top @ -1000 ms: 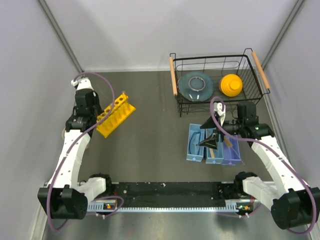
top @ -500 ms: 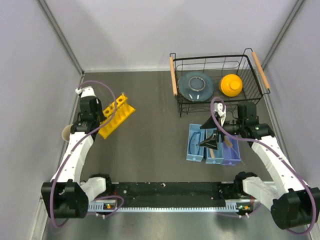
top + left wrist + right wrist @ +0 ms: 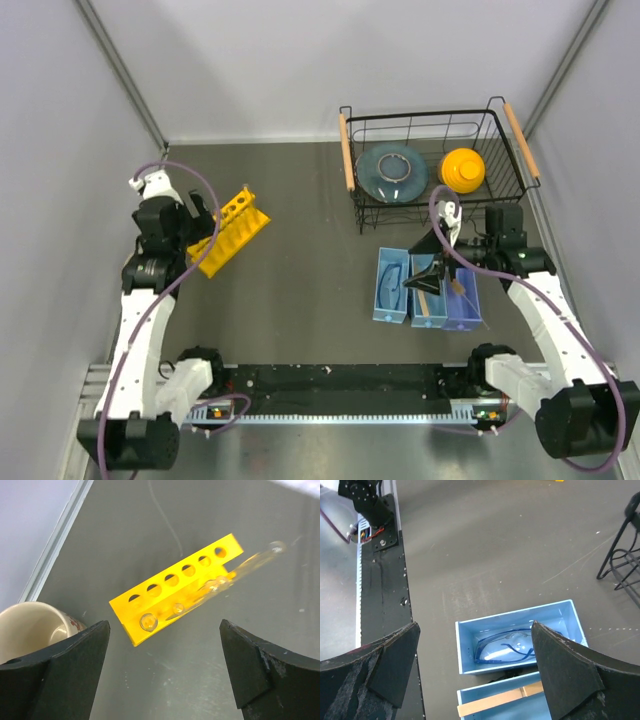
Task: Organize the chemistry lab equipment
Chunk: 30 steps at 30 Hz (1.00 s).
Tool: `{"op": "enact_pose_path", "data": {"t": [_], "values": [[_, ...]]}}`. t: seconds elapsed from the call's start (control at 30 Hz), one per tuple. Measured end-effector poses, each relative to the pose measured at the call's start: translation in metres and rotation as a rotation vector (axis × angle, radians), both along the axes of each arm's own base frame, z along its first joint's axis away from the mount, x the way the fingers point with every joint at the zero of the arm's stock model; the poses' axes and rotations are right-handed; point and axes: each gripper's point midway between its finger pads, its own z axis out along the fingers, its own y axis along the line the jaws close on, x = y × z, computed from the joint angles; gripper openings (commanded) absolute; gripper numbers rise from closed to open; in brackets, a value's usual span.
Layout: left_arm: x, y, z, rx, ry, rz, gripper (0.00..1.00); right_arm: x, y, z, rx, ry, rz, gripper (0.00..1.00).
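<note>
The yellow six-hole rack (image 3: pixel 232 230) stands on the left of the dark table. In the left wrist view, thin clear glass tubes (image 3: pixel 215 582) rest along the near side of the rack (image 3: pixel 175 587), and one pokes out past its far end. My left gripper (image 3: pixel 197 212) hangs just left of the rack, open and empty (image 3: pixel 162 625). My right gripper (image 3: pixel 430 268) is open over the blue bins (image 3: pixel 475 625). Blue-rimmed safety glasses (image 3: pixel 515 647) lie in the left bin (image 3: pixel 512 617). The tan wooden clamp (image 3: pixel 500 701) lies in the middle bin.
A black wire basket (image 3: pixel 350 165) at the back right holds a grey-blue dish (image 3: pixel 392 172) and a yellow dome-shaped thing (image 3: pixel 462 170). A beige cup (image 3: pixel 30 630) sits by the left wall. A black rail (image 3: pixel 330 380) runs along the near edge.
My left gripper has opened wide and drawn back up and left from the rack, with the tubes staying at the rack. The right arm has shifted slightly to the right.
</note>
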Motion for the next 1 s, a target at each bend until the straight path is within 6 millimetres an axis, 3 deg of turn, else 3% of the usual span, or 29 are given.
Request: {"op": "enact_pose_path", "data": {"t": [0.1,0.2,0.37,0.5,0.73,1.0], "values": [[-0.013,-0.009,0.035,-0.025,-0.077,-0.040,0.99,0.003,-0.004,0.012,-0.011,0.008,-0.030,0.94],[-0.026,-0.020,0.068,-0.058,-0.151,-0.092,0.99,0.012,-0.009,0.043,-0.038,-0.057,-0.069,0.97],[-0.046,-0.042,0.101,-0.127,-0.209,-0.187,0.99,0.033,-0.023,0.099,-0.097,-0.208,-0.206,0.99],[-0.062,-0.059,0.120,-0.180,-0.235,-0.263,0.99,0.038,-0.038,0.127,-0.125,-0.258,-0.343,0.99],[-0.085,-0.085,0.155,-0.259,-0.306,-0.389,0.99,0.044,-0.066,0.140,-0.129,-0.209,-0.611,0.99],[-0.106,-0.119,0.165,-0.356,-0.312,-0.572,0.99,0.065,-0.103,0.146,-0.099,-0.125,-0.937,0.99]]}}
